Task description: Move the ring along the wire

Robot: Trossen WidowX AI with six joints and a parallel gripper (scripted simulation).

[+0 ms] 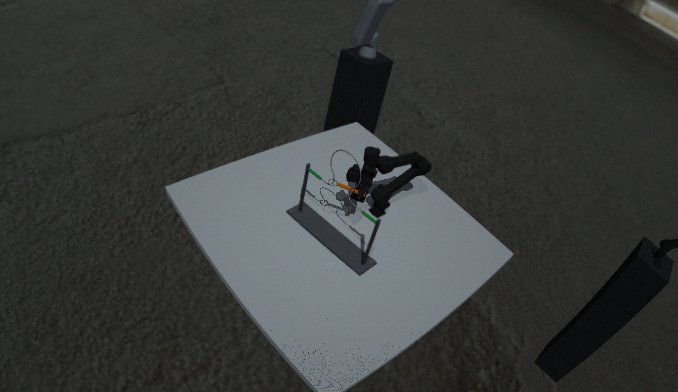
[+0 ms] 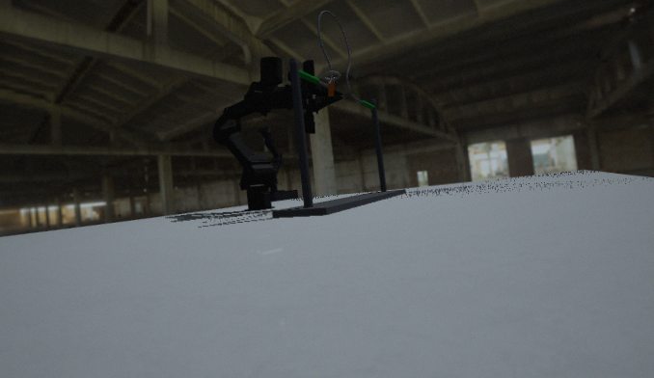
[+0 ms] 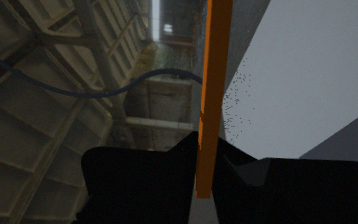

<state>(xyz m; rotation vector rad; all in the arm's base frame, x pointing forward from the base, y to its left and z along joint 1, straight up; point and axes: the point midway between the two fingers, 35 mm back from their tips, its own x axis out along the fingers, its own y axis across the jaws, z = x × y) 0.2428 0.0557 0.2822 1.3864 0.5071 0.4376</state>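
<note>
The ring (image 1: pixel 337 183) (image 2: pixel 332 74) is around the grey wire (image 1: pixel 345 151) (image 2: pixel 326 12) at the foot of its tall loop, just past the green part (image 1: pixel 314 173) (image 2: pixel 309 76) by one post (image 1: pixel 303 190) (image 2: pixel 300 138). Whether ring and wire touch cannot be told. The orange handle (image 1: pixel 346 187) (image 2: pixel 331 89) (image 3: pixel 214 65) points from the ring toward the arm. My gripper (image 1: pixel 358 195) (image 3: pixel 201 137) is shut on the handle near its far end. The other green part (image 1: pixel 369 216) (image 2: pixel 367 104) is by the other post (image 1: pixel 370 242) (image 2: pixel 380 152). The ring is outside the wrist view.
The posts stand on a dark base bar (image 1: pixel 330 240) (image 2: pixel 357 202) on the white table (image 1: pixel 240 193) (image 2: pixel 338 283). My arm reaches in from behind the wire, its fingers near the loop. A grey arm on a pedestal (image 1: pixel 357 90) and another pedestal (image 1: pixel 605 308) stand beyond the table.
</note>
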